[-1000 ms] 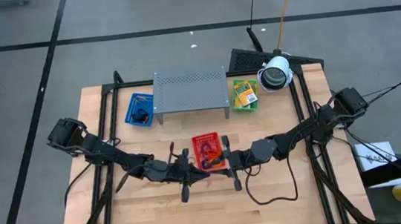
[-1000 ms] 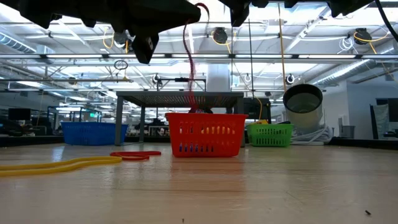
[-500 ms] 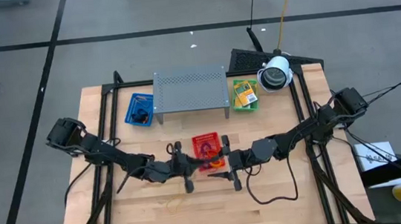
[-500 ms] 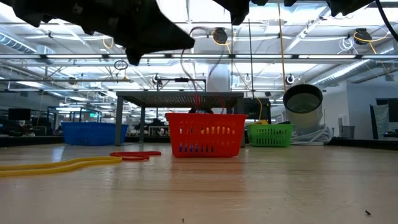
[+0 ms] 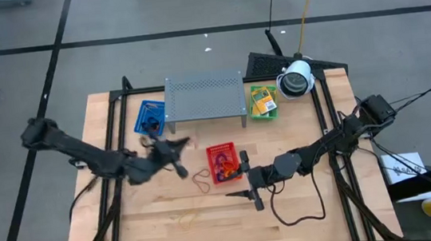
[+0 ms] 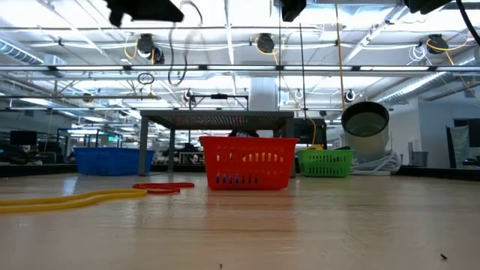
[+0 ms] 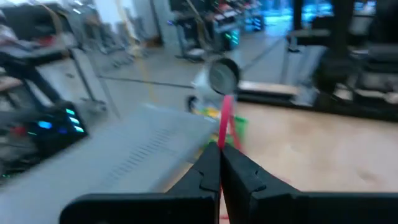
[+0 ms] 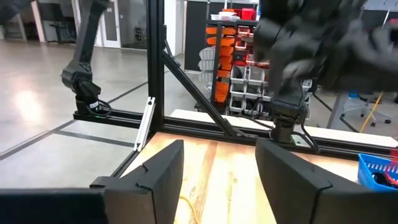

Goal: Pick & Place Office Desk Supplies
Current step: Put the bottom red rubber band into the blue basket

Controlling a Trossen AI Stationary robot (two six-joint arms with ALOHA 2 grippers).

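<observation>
Tabletop (image 5: 306,215) carries grey rack (image 5: 205,97) w/ blue basket (image 5: 149,116) & green basket (image 5: 262,101) either side; red basket (image 5: 222,162) in front; left gripper (image 7: 221,163) raised betw. blue & red baskets, jaws pinched on red band (image 7: 224,124); right gripper (image 5: 250,191) near red basket, jaws wide, empty; another band (image 5: 201,180) lies beside red basket.

Bright overhead ceiling lights, glare in low view, left wrist view motion-blurred

I see a pale, matt wooden table (image 5: 306,215) with visible grain, a grey perforated metal rack (image 5: 205,94) — dull-finished — and a glossy red plastic mesh basket (image 6: 248,161).
</observation>
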